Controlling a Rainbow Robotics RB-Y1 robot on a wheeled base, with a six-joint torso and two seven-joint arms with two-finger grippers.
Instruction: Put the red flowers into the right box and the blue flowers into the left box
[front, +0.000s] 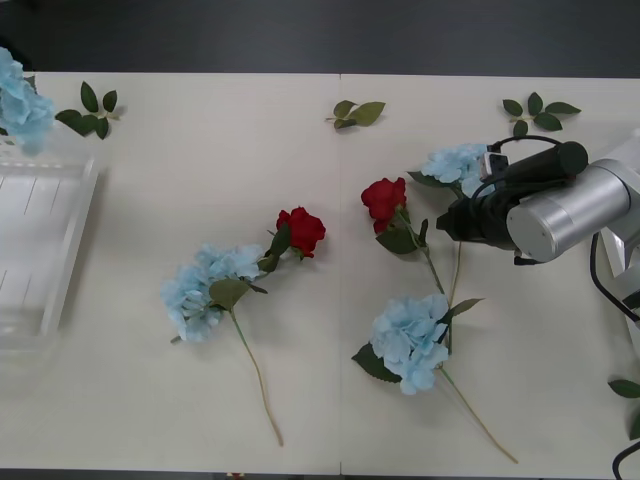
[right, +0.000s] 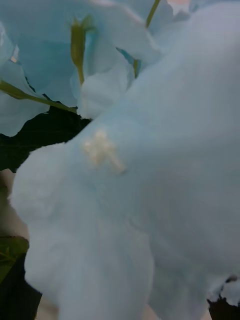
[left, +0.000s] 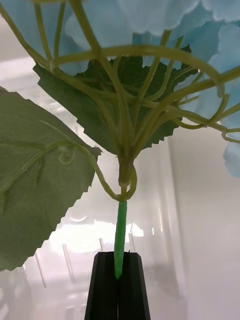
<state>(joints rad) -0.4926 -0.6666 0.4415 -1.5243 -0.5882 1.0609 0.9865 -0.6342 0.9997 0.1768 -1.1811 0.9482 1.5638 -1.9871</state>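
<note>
Left gripper (left: 119, 280), fingers pressed together on the green stem of a blue flower (left: 120, 235), holds the bloom over the left box (front: 40, 250) at the frame's left edge, apparently for release there. Right gripper (front: 447, 222), at centre right of the front view, sits against another blue flower (front: 455, 162); it is open. Two blue flowers (front: 210, 285) and two red flowers (front: 302, 230) lie mid-table, unsorted.

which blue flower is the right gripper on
The blue flower farthest back on the right, beside the right gripper; its petals press against the right wrist camera. The other table hydrangeas lie nearer the front, untouched.
</note>
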